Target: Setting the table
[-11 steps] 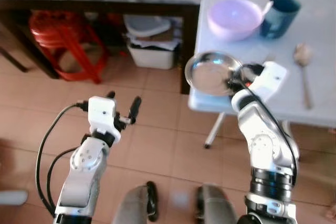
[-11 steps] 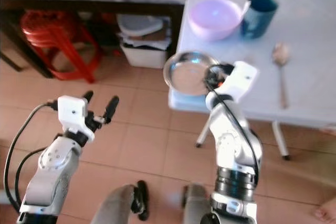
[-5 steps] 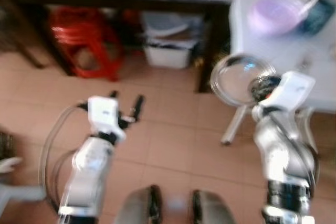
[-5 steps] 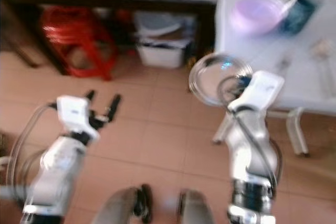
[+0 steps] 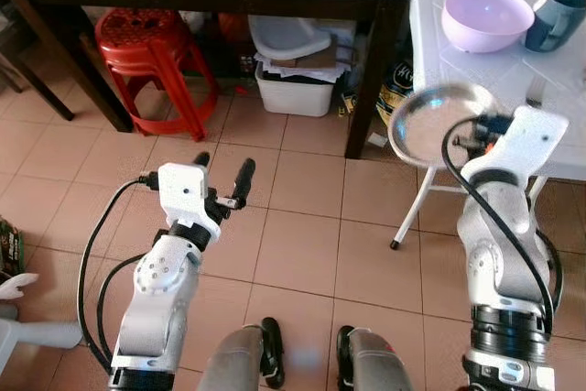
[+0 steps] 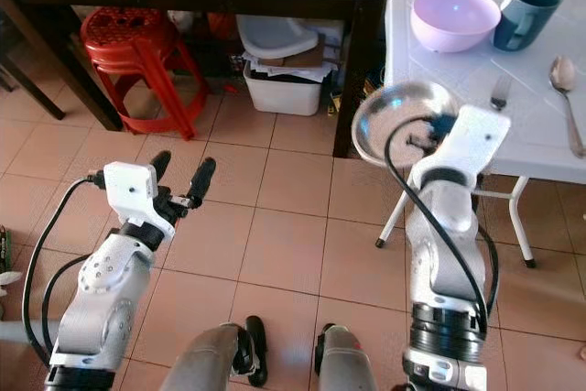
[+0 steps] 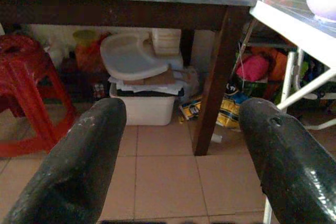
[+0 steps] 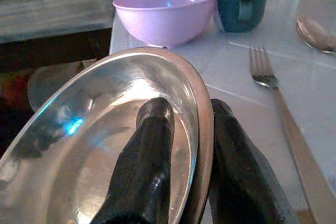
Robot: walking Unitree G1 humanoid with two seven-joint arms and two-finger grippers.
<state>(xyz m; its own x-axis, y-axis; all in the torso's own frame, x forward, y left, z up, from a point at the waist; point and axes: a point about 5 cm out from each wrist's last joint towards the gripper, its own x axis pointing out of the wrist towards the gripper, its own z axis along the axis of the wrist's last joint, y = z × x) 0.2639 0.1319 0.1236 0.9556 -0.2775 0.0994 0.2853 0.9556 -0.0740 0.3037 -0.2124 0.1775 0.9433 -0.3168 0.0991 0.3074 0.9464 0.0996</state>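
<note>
Steel plate [image 6: 403, 118], rim pinched between the right gripper [image 8: 189, 145] fingers, hangs off the white table [image 6: 531, 144] edge; best levelled and carried inboard beside the fork [image 6: 500, 91]; left gripper [image 6: 179, 176] spread, idle.

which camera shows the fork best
The right wrist view: the fork lies close on the white table, tines and handle plain. The right eye view shows it small; the left eye view shows just its tines beside the right arm.

plate [image 8: 100, 129]: shiny steel, round, tilted, rim pinched between my right fingers [image 8: 142, 171], right of centre in the eye views.
bowl [image 6: 455, 17]: lilac, upright, upper right.
fork [image 6: 500, 92]: flat, beside plate.
</note>
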